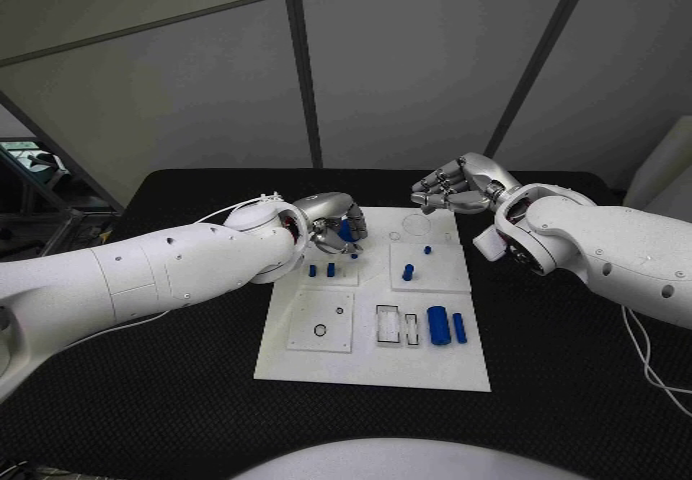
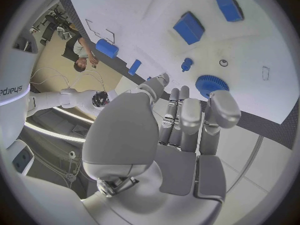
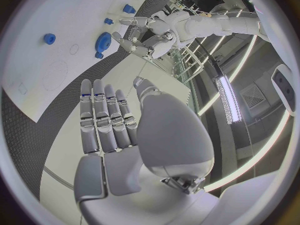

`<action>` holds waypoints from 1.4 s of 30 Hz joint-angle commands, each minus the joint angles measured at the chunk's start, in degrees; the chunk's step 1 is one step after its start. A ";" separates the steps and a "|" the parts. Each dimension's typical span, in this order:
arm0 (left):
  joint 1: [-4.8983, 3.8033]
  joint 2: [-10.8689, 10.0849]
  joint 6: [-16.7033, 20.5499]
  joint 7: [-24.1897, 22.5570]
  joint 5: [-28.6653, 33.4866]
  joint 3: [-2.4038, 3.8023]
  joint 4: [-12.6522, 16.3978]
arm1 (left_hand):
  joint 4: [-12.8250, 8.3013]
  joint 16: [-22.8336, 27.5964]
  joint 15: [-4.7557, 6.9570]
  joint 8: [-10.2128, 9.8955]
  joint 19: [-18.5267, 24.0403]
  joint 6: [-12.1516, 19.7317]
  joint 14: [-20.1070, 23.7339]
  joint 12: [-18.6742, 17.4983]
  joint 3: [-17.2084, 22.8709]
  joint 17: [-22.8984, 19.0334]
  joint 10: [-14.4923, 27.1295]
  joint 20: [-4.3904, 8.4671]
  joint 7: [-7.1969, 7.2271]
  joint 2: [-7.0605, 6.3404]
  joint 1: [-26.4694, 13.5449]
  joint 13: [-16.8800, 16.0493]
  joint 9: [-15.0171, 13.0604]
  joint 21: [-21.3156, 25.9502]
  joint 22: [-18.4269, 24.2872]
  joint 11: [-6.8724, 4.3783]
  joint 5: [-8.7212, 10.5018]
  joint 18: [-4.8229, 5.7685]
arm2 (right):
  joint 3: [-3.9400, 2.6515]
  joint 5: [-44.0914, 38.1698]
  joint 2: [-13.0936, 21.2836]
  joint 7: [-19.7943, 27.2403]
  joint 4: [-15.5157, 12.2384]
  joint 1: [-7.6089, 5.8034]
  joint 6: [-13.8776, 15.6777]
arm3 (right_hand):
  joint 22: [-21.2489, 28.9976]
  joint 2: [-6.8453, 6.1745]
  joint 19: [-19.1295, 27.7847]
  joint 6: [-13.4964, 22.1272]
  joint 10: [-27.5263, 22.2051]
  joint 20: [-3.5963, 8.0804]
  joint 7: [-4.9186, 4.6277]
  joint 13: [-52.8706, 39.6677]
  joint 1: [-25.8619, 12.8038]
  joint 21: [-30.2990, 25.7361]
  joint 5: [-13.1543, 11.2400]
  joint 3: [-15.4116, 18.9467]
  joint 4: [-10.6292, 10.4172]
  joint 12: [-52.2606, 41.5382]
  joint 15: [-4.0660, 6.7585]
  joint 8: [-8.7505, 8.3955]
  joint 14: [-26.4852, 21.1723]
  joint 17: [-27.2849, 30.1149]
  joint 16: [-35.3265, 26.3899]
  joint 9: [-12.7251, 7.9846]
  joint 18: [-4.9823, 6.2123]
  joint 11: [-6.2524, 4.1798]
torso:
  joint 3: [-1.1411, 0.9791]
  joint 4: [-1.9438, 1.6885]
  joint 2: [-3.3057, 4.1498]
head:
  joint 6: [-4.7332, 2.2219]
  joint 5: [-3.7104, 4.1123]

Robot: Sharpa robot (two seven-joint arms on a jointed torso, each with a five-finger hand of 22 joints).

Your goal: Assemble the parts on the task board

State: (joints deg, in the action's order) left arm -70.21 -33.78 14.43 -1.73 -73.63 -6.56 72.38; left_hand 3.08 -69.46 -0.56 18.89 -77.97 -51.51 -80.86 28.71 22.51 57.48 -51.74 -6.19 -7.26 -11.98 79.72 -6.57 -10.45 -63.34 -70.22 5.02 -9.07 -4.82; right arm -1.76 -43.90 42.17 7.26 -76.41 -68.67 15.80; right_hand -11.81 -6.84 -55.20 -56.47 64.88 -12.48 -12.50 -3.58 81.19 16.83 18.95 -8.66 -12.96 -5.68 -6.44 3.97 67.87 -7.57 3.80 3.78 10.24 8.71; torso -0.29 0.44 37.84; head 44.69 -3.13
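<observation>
Head view: the white task board (image 1: 372, 345) lies in the middle of the black table (image 1: 173, 400). The left hand (image 1: 329, 222) sits over the board's corner at about 11 o'clock, fingers part open just short of a blue gear (image 1: 346, 232). Just beyond it toward 6 o'clock stand two small blue pegs (image 1: 323, 269), and at the board's centre a blue pin (image 1: 410, 270) stands on a raised square. Toward 4 o'clock lie two blue cylinders (image 1: 438, 325) side by side, next to two rectangular slots (image 1: 389, 322). A small black ring (image 1: 320, 331) lies on the square plate at 8 o'clock. The right hand (image 1: 454, 188) hovers off the board's far edge at 1 o'clock, fingers curled in with nothing in them, well apart from every part.

Left wrist view: the left hand (image 2: 181, 120) has its fingers drawn close together, tips at the blue gear (image 2: 211, 84), which rests against the board (image 2: 262, 30). Past the fingertips lie two blue blocks (image 2: 189, 27), a blue cylinder (image 2: 107, 48) and small pegs (image 2: 186, 64).

Right wrist view: the right hand (image 3: 109, 122) shows its fingers straight and side by side, holding nothing, above the table beside the board (image 3: 37, 45). The left hand (image 3: 139, 35) is just short of the gear (image 3: 104, 41) at the board's edge.
</observation>
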 commanded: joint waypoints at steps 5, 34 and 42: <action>0.07 0.96 -4.66 1.01 -6.17 0.00 -1.32 | -0.54 -1.86 0.22 -0.88 -1.87 -1.35 -1.32 -0.86 -0.21 1.16 -1.14 0.17 0.09 0.03 0.29 0.84 0.80 -3.09 -2.36 -0.01 0.10 -0.65 | -0.03 -0.38 -0.02 0.38 -0.21 -0.06 -0.34 | 0.10 0.63 -0.37 0.22 -0.45 -0.08 0.04 -0.03 -0.16 -0.20 0.26 0.26 0.14 -0.34 0.08 -0.11 -0.43 0.09 -0.14 0.07 0.19 0.14 | -0.06 -0.03 -0.07 | 0.02 0.19; 0.51 3.37 -6.94 3.21 -7.79 0.02 -4.88 | -1.67 -2.83 0.86 -2.17 -3.49 -3.92 -2.31 -2.40 2.64 0.49 -4.55 0.79 -0.07 1.81 1.60 2.15 2.10 -5.80 -4.65 -0.68 0.20 -0.07 | -0.03 -0.40 -0.24 0.39 -0.31 -0.04 -0.49 | 0.10 0.63 -0.37 0.22 -0.45 -0.08 0.04 -0.03 -0.16 -0.20 0.26 0.26 0.14 -0.34 0.08 -0.11 -0.43 0.09 -0.14 0.07 0.19 0.14 | -0.06 -0.07 -0.10 | 0.17 0.35; 0.64 3.89 -6.94 3.11 -7.79 0.03 -5.39 | -1.81 -3.02 0.95 -2.49 -3.73 -4.22 -2.42 -2.70 3.29 0.43 -5.32 0.88 -0.12 1.96 1.48 2.30 2.33 -6.34 -5.11 -0.81 0.32 0.05 | -0.03 -0.40 -0.33 0.39 -0.28 -0.04 -0.57 | 0.20 0.77 -0.46 0.20 -0.48 -0.07 0.06 -0.03 -0.05 -0.33 0.28 0.23 0.28 -0.40 0.10 -0.08 -0.42 0.17 -0.12 0.08 0.20 0.11 | -0.07 -0.06 -0.10 | 0.29 0.31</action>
State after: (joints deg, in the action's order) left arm -69.67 -30.00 8.04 1.09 -80.93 -6.48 67.05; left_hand 1.30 -72.13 0.51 16.58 -81.28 -55.39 -82.93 26.36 25.59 57.96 -56.76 -5.23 -7.46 -10.39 81.30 -4.35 -8.14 -69.36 -74.95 4.10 -9.06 -5.28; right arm -1.76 -44.20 41.91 7.26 -76.57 -68.62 15.65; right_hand -11.66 -6.62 -55.20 -56.47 64.88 -12.48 -12.50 -3.58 80.97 16.83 18.95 -8.49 -12.80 -5.91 -6.44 3.97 67.87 -7.45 3.81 3.78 10.24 8.70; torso -0.35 0.37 37.75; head 44.94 -2.81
